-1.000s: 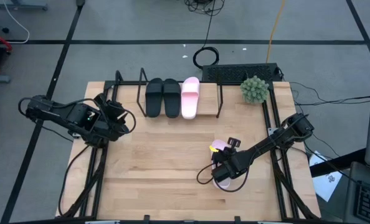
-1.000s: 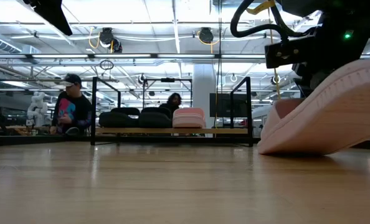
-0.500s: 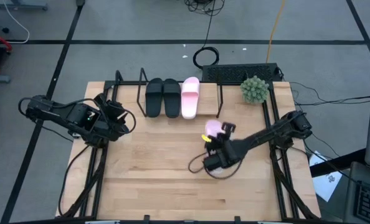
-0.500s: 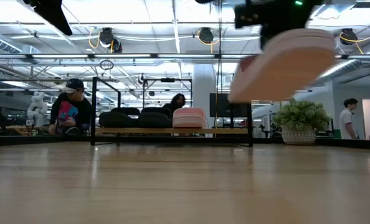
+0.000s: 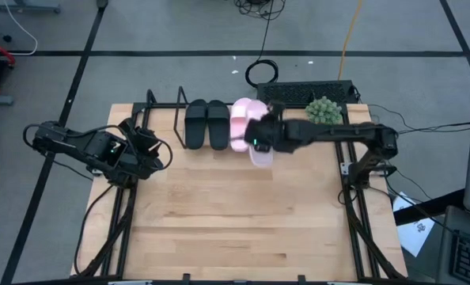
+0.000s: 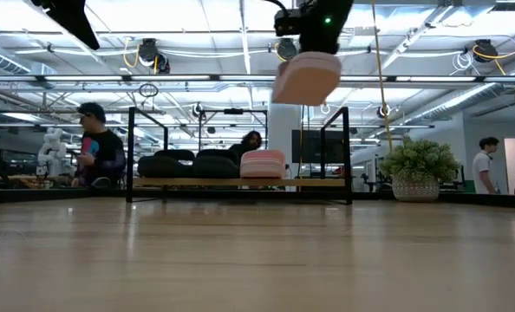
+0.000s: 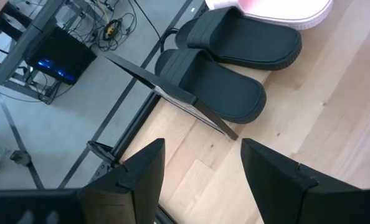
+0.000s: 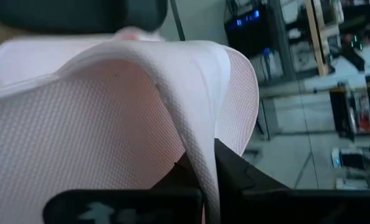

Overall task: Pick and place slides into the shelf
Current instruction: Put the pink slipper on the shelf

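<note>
Three slides are already sitting on the shelf [image 5: 276, 136]: the black pair [image 5: 206, 123] and one pink slide [image 5: 240, 120]. The right claw [image 5: 256, 136] is clamping the last pink slide [image 6: 307, 77], pale and wide-strapped, above the shelf's free end. The left claw [image 7: 199, 167] is waiting open beside the shelf.

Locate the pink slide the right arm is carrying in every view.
High: carried pink slide under the right pincer, at the shelf front.
Low: top centre, lifted above the shelf.
Left wrist: not identifiable.
Right wrist: fills the frame.
Shared landmark: the shelved pink slide.
</note>
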Action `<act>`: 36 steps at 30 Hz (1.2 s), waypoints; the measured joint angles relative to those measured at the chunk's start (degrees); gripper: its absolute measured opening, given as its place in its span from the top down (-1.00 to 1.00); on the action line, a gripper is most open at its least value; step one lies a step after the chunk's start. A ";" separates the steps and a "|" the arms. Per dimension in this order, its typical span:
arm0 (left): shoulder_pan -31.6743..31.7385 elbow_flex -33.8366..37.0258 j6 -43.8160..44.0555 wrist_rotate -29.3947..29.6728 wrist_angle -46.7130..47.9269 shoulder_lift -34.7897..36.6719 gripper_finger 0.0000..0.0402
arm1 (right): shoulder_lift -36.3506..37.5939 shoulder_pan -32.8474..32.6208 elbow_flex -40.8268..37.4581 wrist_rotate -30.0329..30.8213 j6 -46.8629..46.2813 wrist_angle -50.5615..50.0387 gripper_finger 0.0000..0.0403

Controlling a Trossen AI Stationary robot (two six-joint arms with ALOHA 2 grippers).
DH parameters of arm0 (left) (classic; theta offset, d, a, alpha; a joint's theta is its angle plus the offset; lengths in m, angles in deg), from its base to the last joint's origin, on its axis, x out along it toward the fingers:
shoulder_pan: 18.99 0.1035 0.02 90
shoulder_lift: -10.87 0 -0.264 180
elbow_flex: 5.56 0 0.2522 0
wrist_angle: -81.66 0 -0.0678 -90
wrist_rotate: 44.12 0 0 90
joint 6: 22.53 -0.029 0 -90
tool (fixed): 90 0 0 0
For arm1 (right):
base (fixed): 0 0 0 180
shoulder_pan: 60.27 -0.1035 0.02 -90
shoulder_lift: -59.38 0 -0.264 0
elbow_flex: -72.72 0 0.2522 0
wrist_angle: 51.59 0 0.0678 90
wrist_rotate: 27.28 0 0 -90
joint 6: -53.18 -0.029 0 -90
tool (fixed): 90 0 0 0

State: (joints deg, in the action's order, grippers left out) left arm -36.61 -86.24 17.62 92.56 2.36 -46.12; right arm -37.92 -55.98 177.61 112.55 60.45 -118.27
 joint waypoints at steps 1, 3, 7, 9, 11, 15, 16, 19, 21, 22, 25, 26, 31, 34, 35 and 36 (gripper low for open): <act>0.02 0.00 -0.17 0.13 0.00 0.00 -0.06 | 0.21 1.59 0.00 -1.16 3.47 3.08 1.00; 0.02 0.00 -0.71 0.50 0.02 0.00 -0.06 | 0.29 4.69 0.00 -3.32 8.99 7.53 1.00; 0.02 0.00 -0.91 2.94 0.13 0.00 -0.06 | 0.27 10.30 -0.09 -6.61 12.96 9.62 1.00; 0.02 0.00 -0.91 3.96 0.13 0.00 -0.06 | 0.29 12.57 -0.86 -7.06 13.69 10.24 1.00; 0.02 0.00 -0.69 5.28 0.08 0.00 -0.06 | 0.27 14.58 -1.68 -9.60 15.21 10.86 1.00; 0.38 0.00 -0.46 6.36 0.00 0.00 -0.06 | 0.05 16.84 -3.80 -13.00 17.91 15.32 1.00; 0.65 0.00 -0.41 6.36 -0.02 0.00 -0.06 | -0.06 17.26 -4.40 -13.46 18.51 16.52 1.00; 1.56 0.00 0.07 6.38 -0.01 0.02 -0.06 | -0.15 18.42 -6.56 -14.22 20.42 19.67 1.00; 2.28 0.00 0.00 6.36 -0.02 0.02 -0.06 | -0.15 19.04 -7.85 -14.19 21.03 21.65 1.00; 2.62 0.00 -0.03 6.36 -0.02 0.02 -0.06 | -0.15 19.36 -8.35 -14.21 20.99 22.01 1.00; 3.66 0.00 -0.51 6.36 -0.05 0.02 -0.06 | -0.15 20.10 -9.55 -15.76 20.98 22.37 1.00; 4.02 0.00 -0.65 6.36 -0.08 0.02 -0.06 | -0.15 20.18 -9.98 -15.93 21.07 23.13 1.00; 5.46 0.00 -0.87 6.36 -0.19 0.02 -0.06 | -0.15 20.78 -11.79 -17.25 21.51 25.73 1.00; 5.90 0.00 -0.91 6.36 -0.20 0.02 -0.06 | -0.33 21.20 -12.62 -17.12 21.88 27.31 1.00; 6.08 0.00 -0.89 6.34 -0.22 0.02 -0.06 | -0.46 21.39 -12.82 -17.10 21.88 27.62 1.00; 6.11 0.00 -0.89 6.34 -0.20 0.00 -0.06 | -0.60 21.64 -12.98 -17.16 21.93 27.59 1.00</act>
State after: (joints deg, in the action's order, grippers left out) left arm -30.50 -86.24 16.73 98.89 2.15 -46.12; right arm -38.53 -34.34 164.63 95.39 82.38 -90.69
